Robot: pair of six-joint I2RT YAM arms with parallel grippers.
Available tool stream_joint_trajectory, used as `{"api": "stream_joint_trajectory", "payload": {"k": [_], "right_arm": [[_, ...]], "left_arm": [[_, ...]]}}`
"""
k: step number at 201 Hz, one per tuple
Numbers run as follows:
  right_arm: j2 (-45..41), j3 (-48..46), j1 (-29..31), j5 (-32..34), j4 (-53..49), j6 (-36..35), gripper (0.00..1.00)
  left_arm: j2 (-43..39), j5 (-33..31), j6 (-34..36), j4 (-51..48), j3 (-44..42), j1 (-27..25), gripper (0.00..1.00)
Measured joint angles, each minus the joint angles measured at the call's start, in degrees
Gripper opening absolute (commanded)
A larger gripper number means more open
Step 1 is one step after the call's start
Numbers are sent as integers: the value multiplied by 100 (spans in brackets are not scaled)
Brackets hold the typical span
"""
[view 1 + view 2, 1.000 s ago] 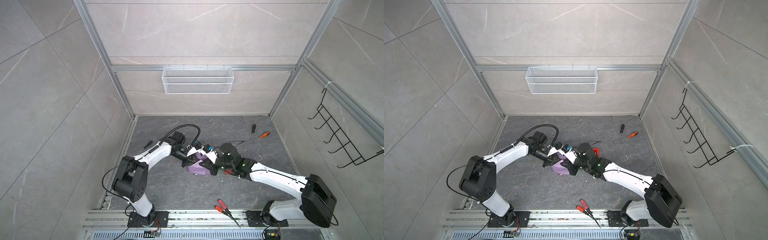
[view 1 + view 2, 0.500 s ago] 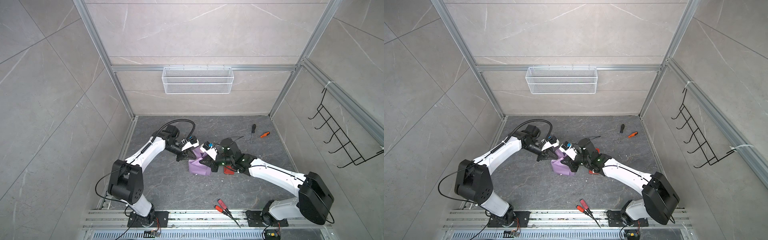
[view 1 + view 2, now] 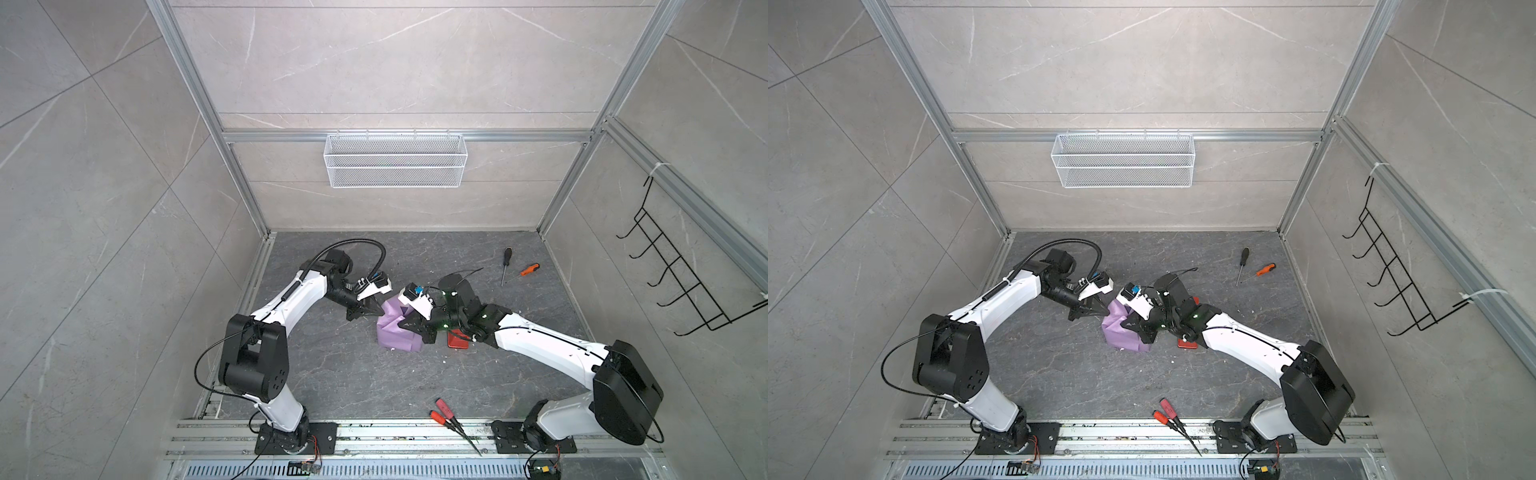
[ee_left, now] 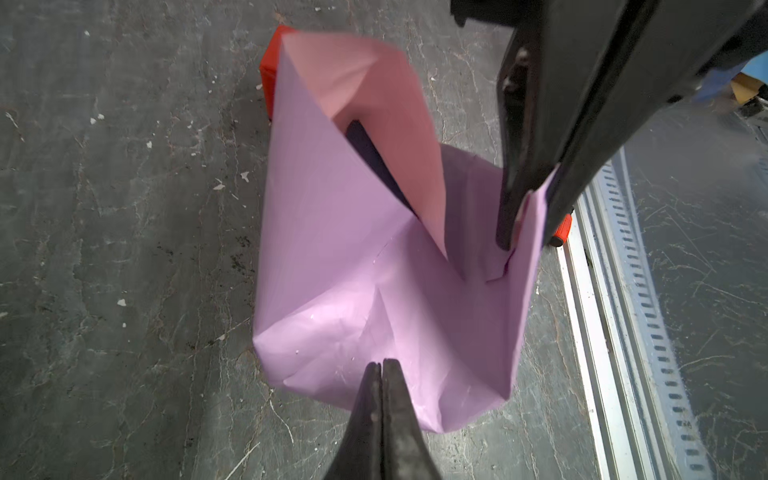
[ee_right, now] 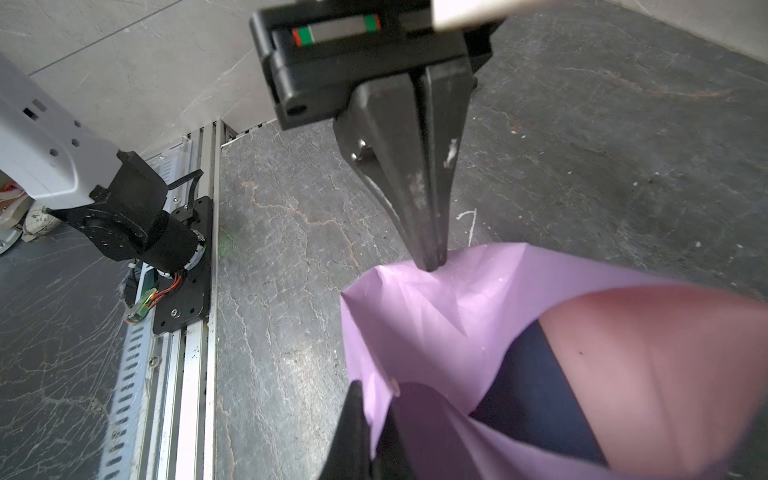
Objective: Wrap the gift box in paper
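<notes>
**A:** Where's the gift box [image 4: 365,145]?

**B:** Mid-desk [image 3: 332,374], inside the paper [image 4: 332,249]. The paper stands folded up around it, lilac outward and pink inward.

**A:** Why the pinch?

**B:** The right gripper [image 4: 519,226] is clamped on a raised flap edge above the box, I'd judge to hold that side upright. The left gripper [image 4: 381,370] has its jaws pressed together on nothing. Its tip appears to touch the fold on the box's opposite side, probably to crease or steady it.

**A:** What do the views add?

**B:** The wrist views show a navy sliver of the box through the open top. In both top views the box is hidden inside a lilac bundle. They do show the red tape dispenser [image 3: 457,341] just beside the box, under the right arm.
</notes>
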Motion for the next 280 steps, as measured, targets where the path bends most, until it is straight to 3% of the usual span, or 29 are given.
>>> {"api": "stream_joint_trajectory", "payload": {"k": [50, 150, 203, 252, 280], "right_arm": [[0, 96, 0, 297, -240, -229, 0], [175, 262, 74, 1526, -564, -1005, 0], [330, 337, 74, 1681, -490, -1025, 0], [415, 337, 74, 1945, -426, -1021, 0], [468, 317, 83, 2068, -348, -1023, 0]], "left_arm": [[15, -155, 271, 186, -140, -192, 1], [-83, -195, 732, 310, -262, -380, 0], [-83, -192, 754, 297, -271, -326, 1], [-205, -72, 885, -203, -260, -317, 2], [-293, 297, 973, -662, 7, -468, 3]]}}
